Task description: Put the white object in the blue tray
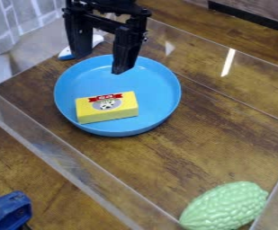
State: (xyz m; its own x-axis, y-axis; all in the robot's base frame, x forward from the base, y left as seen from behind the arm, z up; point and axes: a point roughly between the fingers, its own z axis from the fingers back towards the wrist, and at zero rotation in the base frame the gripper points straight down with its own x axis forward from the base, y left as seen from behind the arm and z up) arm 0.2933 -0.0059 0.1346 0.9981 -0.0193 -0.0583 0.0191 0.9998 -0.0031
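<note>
Blue plastic makes up the round tray (159,108), a shallow dish with a low raised rim resting on the dark wooden tabletop (225,135). Inside the tray, toward its front-left part, lies a yellow rectangular block (107,109) with a red strip and a pale picture on its top face. A small white item can be made out behind the tray, next to the gripper. The black gripper (100,49) hangs above the tray's far rim, pointing straight down, its two long fingers (125,52) spread apart with nothing between them; the tip of the nearer finger reaches down just over the tray's back edge. Clear plastic walls (57,153) fence the tabletop around the tray. Well away from the tray, toward the front right corner, sits a pale green bumpy gourd-shaped toy (225,208). At the front left, outside the walls, a dark blue plastic thing (6,212) shows.
</note>
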